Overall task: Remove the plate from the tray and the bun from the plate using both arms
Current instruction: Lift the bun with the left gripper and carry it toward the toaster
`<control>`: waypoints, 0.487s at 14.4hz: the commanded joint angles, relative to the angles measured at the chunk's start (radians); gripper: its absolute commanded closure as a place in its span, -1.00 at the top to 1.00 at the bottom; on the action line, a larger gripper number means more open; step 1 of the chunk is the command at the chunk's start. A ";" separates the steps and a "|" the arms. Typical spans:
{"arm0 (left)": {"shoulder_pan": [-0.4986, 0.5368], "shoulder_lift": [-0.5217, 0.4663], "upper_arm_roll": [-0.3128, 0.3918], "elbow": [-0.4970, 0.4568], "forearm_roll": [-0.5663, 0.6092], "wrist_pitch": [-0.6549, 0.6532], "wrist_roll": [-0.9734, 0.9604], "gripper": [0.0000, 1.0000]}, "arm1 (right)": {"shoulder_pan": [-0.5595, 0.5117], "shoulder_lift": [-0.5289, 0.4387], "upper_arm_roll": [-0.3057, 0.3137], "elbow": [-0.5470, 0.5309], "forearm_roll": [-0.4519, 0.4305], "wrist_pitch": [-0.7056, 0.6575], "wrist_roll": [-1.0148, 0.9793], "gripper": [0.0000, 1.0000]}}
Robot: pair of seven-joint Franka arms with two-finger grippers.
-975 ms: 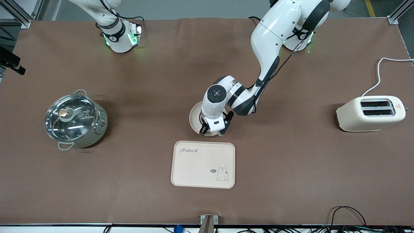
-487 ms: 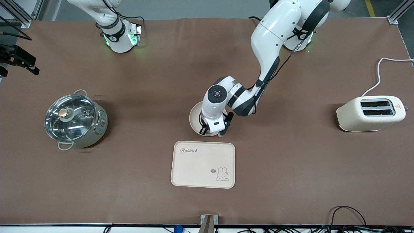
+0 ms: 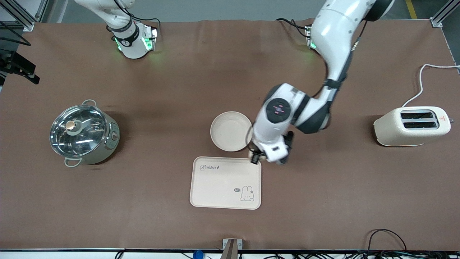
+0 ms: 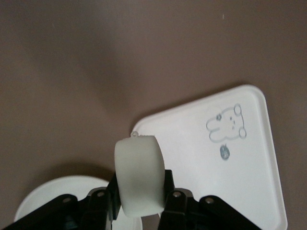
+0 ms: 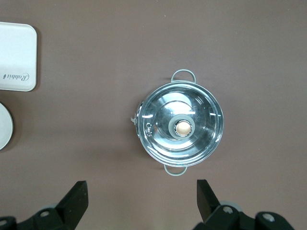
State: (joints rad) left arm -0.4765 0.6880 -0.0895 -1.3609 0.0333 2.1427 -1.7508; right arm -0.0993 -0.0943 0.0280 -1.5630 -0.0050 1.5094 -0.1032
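Note:
The plate [image 3: 231, 136] sits empty on the brown table, just farther from the front camera than the rabbit tray [image 3: 225, 182]. My left gripper [image 3: 257, 157] hangs over the tray's corner beside the plate. It is shut on the bun [image 4: 138, 167], a pale rounded piece that stands up between the black fingers [image 4: 169, 191]. The left wrist view also shows the tray [image 4: 240, 187] and the plate's rim [image 4: 43, 196] below. My right gripper [image 5: 140, 201] is open and empty, high over the table near the pot [image 5: 180, 124].
The steel pot with a glass lid [image 3: 83, 132] stands toward the right arm's end. A cream toaster [image 3: 412, 126] with a white cord stands toward the left arm's end. Cables lie along the front edge.
My left gripper has moved off the plate toward the left arm's end and now hangs over the tray's corner with the bun. The plate is uncovered. The right hand shifted slightly.

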 commanded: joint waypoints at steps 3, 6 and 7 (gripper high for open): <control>0.203 -0.019 -0.010 -0.122 0.014 -0.032 0.255 -0.25 | -0.002 0.005 0.001 0.008 -0.015 0.008 0.016 1.00; 0.256 0.024 -0.010 -0.138 0.014 -0.011 0.316 -0.24 | -0.025 0.005 0.001 0.008 -0.015 0.005 0.014 1.00; 0.263 0.037 -0.010 -0.138 0.014 -0.007 0.329 -0.20 | -0.025 0.005 0.001 0.009 -0.015 0.008 0.014 1.00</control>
State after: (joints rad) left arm -0.2120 0.7085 -0.0891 -1.4895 0.0345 2.1188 -1.4300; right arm -0.1128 -0.0926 0.0241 -1.5631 -0.0051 1.5163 -0.1011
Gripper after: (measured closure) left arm 0.617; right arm 0.000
